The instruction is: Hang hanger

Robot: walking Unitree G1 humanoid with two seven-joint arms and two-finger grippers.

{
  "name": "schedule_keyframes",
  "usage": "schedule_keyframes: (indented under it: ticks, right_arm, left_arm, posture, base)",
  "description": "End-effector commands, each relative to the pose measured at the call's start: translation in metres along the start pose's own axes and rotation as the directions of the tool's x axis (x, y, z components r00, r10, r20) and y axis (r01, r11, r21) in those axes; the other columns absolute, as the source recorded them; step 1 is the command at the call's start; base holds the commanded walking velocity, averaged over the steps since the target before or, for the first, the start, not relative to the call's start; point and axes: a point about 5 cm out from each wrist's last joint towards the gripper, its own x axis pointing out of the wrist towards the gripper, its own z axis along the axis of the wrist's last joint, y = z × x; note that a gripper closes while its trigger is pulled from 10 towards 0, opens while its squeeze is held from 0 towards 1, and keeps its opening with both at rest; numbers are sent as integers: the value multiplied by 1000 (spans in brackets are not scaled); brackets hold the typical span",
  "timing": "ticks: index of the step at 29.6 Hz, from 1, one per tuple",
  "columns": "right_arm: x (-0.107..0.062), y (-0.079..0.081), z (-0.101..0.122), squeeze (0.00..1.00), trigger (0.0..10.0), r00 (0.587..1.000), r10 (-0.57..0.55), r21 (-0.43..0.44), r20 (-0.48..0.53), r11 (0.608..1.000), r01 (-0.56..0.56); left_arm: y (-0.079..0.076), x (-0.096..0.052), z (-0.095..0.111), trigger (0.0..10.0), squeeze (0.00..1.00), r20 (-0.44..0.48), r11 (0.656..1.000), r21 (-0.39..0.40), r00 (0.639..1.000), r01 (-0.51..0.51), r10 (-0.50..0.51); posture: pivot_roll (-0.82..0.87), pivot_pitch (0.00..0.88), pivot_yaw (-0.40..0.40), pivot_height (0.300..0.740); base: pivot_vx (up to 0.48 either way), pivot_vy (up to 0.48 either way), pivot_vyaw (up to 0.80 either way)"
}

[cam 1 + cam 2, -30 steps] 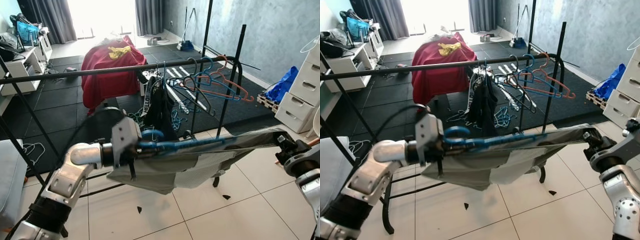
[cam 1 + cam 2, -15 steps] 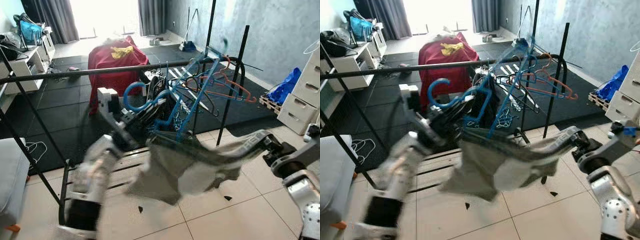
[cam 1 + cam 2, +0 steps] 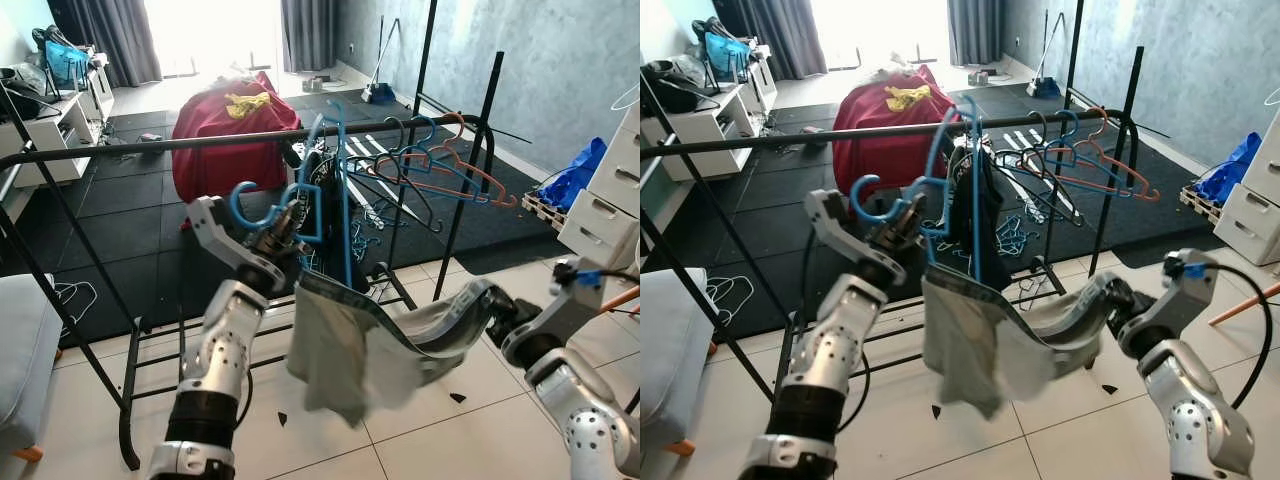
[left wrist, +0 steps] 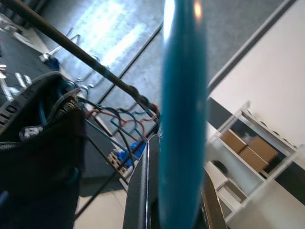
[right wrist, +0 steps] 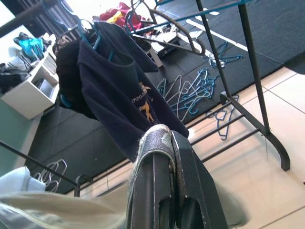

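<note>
A blue hanger (image 3: 343,220) stands almost upright in front of the black clothes rail (image 3: 150,148), with its hook (image 3: 240,200) pointing to the left. My left gripper (image 3: 285,225) is shut on it near the hook, and the hanger (image 4: 183,119) runs along its fingers (image 4: 143,191). A grey garment (image 3: 350,350) droops from the hanger's lower end. My right gripper (image 3: 497,315), low on the right, is shut on the garment's far end, and that cloth (image 5: 155,138) folds over its fingers (image 5: 190,181).
A dark shirt (image 5: 114,90) and several empty hangers (image 3: 440,165) hang on the rail's right half. More hangers (image 3: 365,240) lie on the black mat behind. A red-covered heap (image 3: 220,130) sits at the back, white drawers (image 3: 610,190) at right, a grey seat (image 3: 20,350) at left.
My left arm has swung up, turning the hanger from lying level to nearly upright in front of the rail. The garment now sags between the grippers. My right gripper came lower and inward.
</note>
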Motion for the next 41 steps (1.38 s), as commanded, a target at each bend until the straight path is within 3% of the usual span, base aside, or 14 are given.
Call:
schedule_keyframes:
  ticks: [1, 7, 9, 13, 19, 20, 27, 31, 33, 34, 35, 36, 39, 41]
  right_arm:
    - [2, 7, -7, 0, 0, 1000, 30, 29, -6, 999, -30]
    - [9, 28, -10, 0, 0, 993, 114, 93, 14, 989, -115]
    - [15, 53, -12, 0, 0, 975, 221, 158, 33, 962, -223]
    - [25, 92, -35, 0, 0, 936, 349, 206, -43, 920, -334]
    - [27, 124, -69, 0, 0, 872, 454, 225, -182, 883, -412]
    - [23, 145, -87, 0, 0, 807, 535, 242, -250, 841, -483]
    - [13, 162, -103, 0, 0, 709, 622, 243, -333, 783, -573]
    - [16, 149, -105, 0, 0, 738, 567, 179, -367, 821, -542]
    - [23, 112, -93, 0, 0, 838, 410, 42, -359, 905, -424]
    - [23, 112, -93, 0, 0, 838, 410, 42, -359, 905, -424]
    - [24, 92, -85, 0, 10000, 883, 323, -38, -341, 934, -356]
    - [24, 92, -85, 0, 10000, 883, 323, -38, -341, 934, -356]
    - [22, 57, -64, 0, 10000, 954, 173, -170, -244, 961, -218]
    - [22, 57, -64, 0, 10000, 954, 173, -170, -244, 961, -218]
  left_arm:
    - [8, 3, 10, 10000, 0, 48, 997, -42, 996, -69, 71]
    - [0, 6, 7, 10000, 0, 72, 980, -172, 991, -100, 113]
    - [-27, 11, -9, 10000, 0, 69, 921, -384, 994, -56, 89]
    - [-60, 22, -23, 10000, 0, 89, 816, -577, 996, 33, 23]
    - [-71, 32, -21, 10000, 0, 109, 797, -598, 994, 84, -23]
    - [-73, 37, -18, 10000, 0, 114, 797, -595, 993, 100, -39]
    - [-77, 41, -12, 10000, 0, 131, 801, -587, 990, 120, -52]
    - [-80, 41, -5, 10000, 0, 151, 839, -519, 984, 160, -94]
    - [-72, 36, 2, 10000, 0, 133, 934, -288, 975, 212, -180]
    - [-72, 36, 2, 10000, 0, 133, 934, -288, 975, 212, -180]
    - [-66, 30, 3, 10000, 0, 90, 966, -108, 970, 237, -228]
    - [-66, 30, 3, 10000, 0, 90, 966, -108, 970, 237, -228]
    - [-42, 12, -6, 10000, 0, -90, 918, 275, 959, 285, -270]
    - [-42, 12, -6, 10000, 0, -90, 918, 275, 959, 285, -270]
  posture:
    - [-88, 0, 0, 740]
    - [-87, 0, -4, 740]
    - [-92, 0, -7, 740]
    - [-104, 0, -4, 740]
    - [-97, 0, -1, 740]
    - [-94, 0, -3, 740]
    - [-88, 0, -8, 740]
    - [-84, 0, -8, 740]
    - [-91, 0, -3, 740]
    - [-91, 0, -3, 740]
    - [-94, 0, -1, 740]
    - [-94, 0, -1, 740]
    - [-95, 0, 5, 740]
    - [-95, 0, 5, 740]
  base:
    - [0, 0, 0]
    - [0, 0, 0]
    - [0, 0, 0]
    - [0, 0, 0]
    - [0, 0, 0]
    - [0, 0, 0]
    - [0, 0, 0]
    - [0, 0, 0]
    - [0, 0, 0]
    - [0, 0, 0]
    - [0, 0, 0]
    - [0, 0, 0]
    - [0, 0, 0]
    - [0, 0, 0]
